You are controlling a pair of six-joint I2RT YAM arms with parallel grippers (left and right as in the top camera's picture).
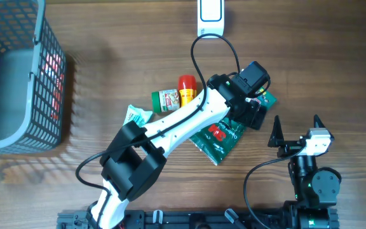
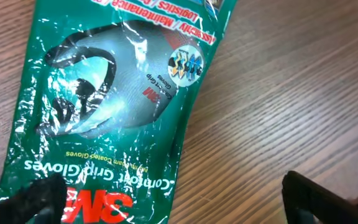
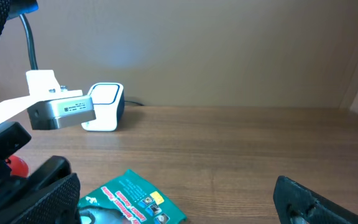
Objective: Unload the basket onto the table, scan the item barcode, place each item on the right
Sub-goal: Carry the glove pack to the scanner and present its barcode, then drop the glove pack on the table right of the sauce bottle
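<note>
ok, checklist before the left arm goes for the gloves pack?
1. Left gripper open over gloves pack: ok.
2. Pack lying flat on table: ok.
3. Barcode on upward face: cannot tell, none on the part shown.
4. Scanner upright at the far edge: ok.
5. Right gripper open, apart from pack: ok.

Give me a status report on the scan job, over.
Left pincer open over the glove packet, not gripping. Right pincer open, empty. Packet flat on table, short of the scanner. Bottle close beside it.
</note>
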